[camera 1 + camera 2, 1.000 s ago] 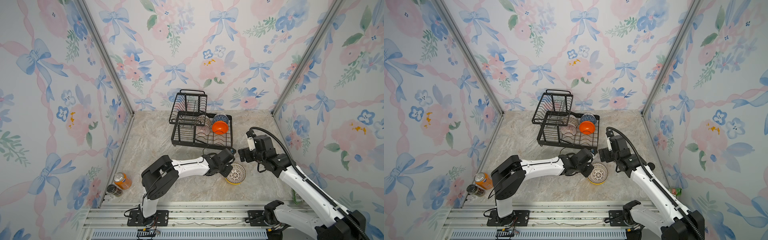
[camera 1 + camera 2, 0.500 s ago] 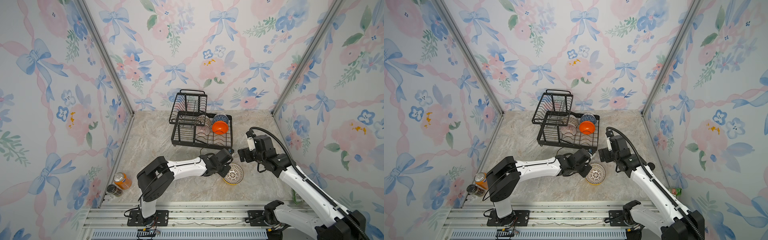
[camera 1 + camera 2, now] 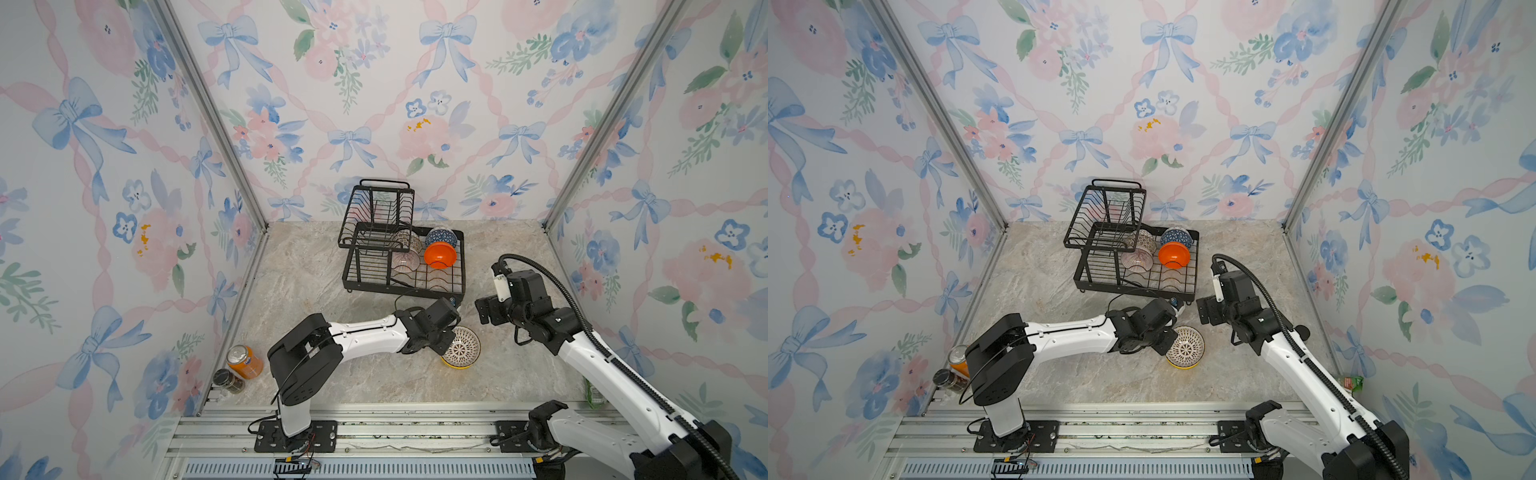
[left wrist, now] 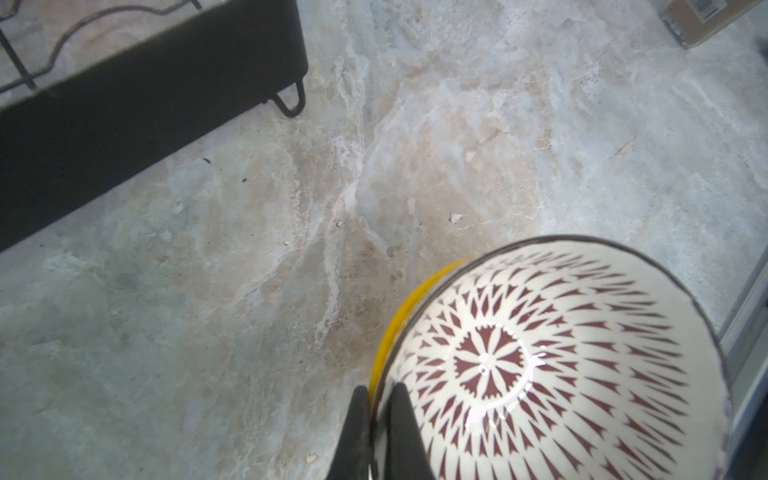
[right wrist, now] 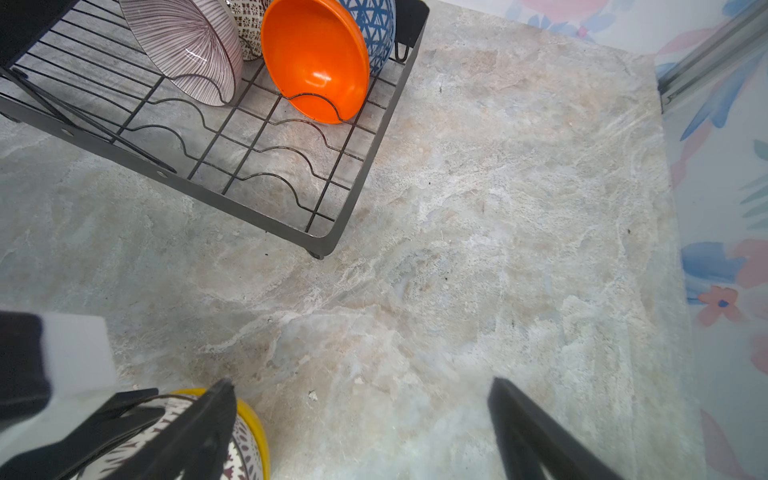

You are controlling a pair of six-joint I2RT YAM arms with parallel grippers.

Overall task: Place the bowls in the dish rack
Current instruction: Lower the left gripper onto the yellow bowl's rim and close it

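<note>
My left gripper (image 4: 378,415) is shut on the rim of the white bowl with dark lattice (image 4: 561,365), one finger inside and one outside. That bowl (image 3: 460,347) (image 3: 1185,347) is tilted up on the counter. My right gripper (image 5: 361,415) (image 3: 484,309) hangs open and empty just right of it. The dish rack (image 3: 399,286) (image 5: 365,166) holds the pink-striped bowl (image 5: 187,45), orange bowl (image 5: 316,62) (image 3: 439,255), blue bowl (image 5: 374,25) and a black-and-white patterned bowl (image 3: 409,241), all on edge.
An orange can (image 3: 245,361) and a dark jar (image 3: 227,380) stand at the front left corner. A green packet (image 3: 594,397) lies at the front right edge. The rack's near rows of slots (image 5: 257,158) hold nothing. Floral walls close three sides.
My left gripper has drawn the lattice bowl slightly to the left. The right arm has stayed still.
</note>
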